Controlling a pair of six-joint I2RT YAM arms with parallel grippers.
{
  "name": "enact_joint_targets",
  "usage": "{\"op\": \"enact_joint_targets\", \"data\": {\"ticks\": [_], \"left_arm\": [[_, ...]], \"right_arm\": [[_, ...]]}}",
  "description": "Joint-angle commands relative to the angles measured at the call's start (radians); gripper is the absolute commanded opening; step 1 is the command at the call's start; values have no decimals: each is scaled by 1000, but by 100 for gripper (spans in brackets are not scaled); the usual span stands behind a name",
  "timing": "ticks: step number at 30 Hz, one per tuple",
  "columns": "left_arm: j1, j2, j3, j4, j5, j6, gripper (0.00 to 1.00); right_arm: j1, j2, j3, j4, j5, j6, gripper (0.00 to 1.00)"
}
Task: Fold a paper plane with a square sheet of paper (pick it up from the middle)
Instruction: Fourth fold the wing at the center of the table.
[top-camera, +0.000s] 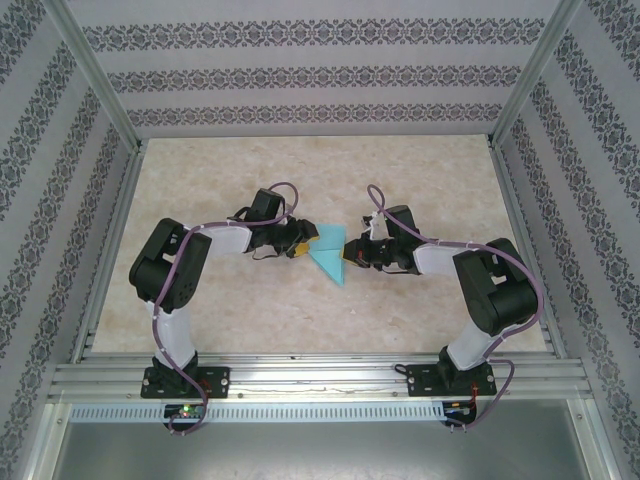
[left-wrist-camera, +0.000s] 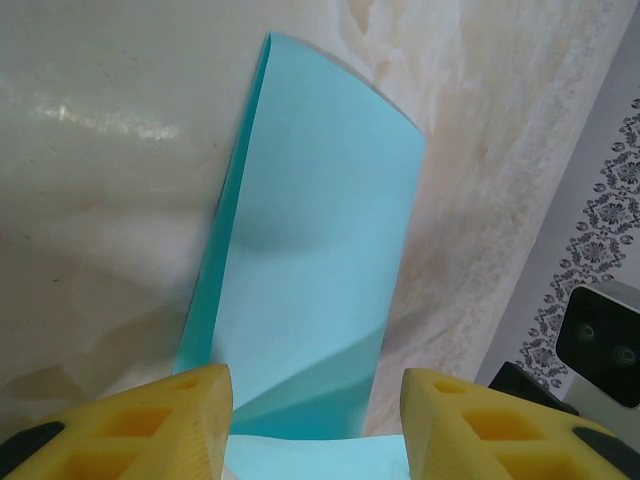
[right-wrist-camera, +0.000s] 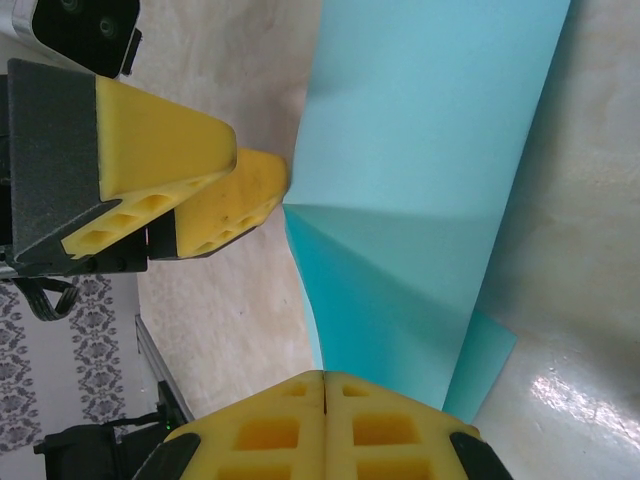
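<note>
The square sheet of paper (top-camera: 327, 256) is turquoise and folded into a narrow angular shape with layered flaps. It lies mid-table between both grippers. My left gripper (top-camera: 303, 243) stands open over its left side. In the left wrist view the sheet (left-wrist-camera: 315, 250) runs away from the gripper (left-wrist-camera: 315, 385), whose yellow fingers (left-wrist-camera: 190, 415) straddle its near end. My right gripper (top-camera: 350, 250) is at the sheet's right side. In the right wrist view its jaws (right-wrist-camera: 325, 378) are pressed together on the paper's (right-wrist-camera: 420, 180) near edge, where a raised crease meets them. The left fingers (right-wrist-camera: 235, 195) are at the paper's left edge.
The table (top-camera: 230, 310) is a beige marbled surface. Aluminium rails (top-camera: 320, 378) cross the near edge, and frame posts with patterned walls (top-camera: 40, 200) close in the sides and back. The right wrist's camera housing (left-wrist-camera: 600, 345) shows close by on the right.
</note>
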Motion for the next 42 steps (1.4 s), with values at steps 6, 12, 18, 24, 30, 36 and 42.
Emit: {"op": "enact_joint_targets", "data": {"ticks": [6,12,18,24,30,36,42], "left_arm": [[-3,9,-6,38,16,-24,47],[-2,0,-6,25,18,-24,45],[-1,-85,-53,-39,-74,1,51],[-2,-45,-36,-5,-36,-23,52],[-4,-6,-1,27,-14,-36,51],[-4,19,18,12,-11,-42,51],[-10,57,33,95,53,-72,48]], "right_arm": [[-13,-21,-10,21,-28,-2,2],[-19,-20,-15,28,-32,0,2],[-35,-41,-23,30,-30,-2,1],[-35,-37,-43,87,-49,33,1],[-35,-32,-51,95,-56,34,1],[-35,-29,-52,115,-61,47,1],[-35,-23,-53,121,-70,50,1]]}}
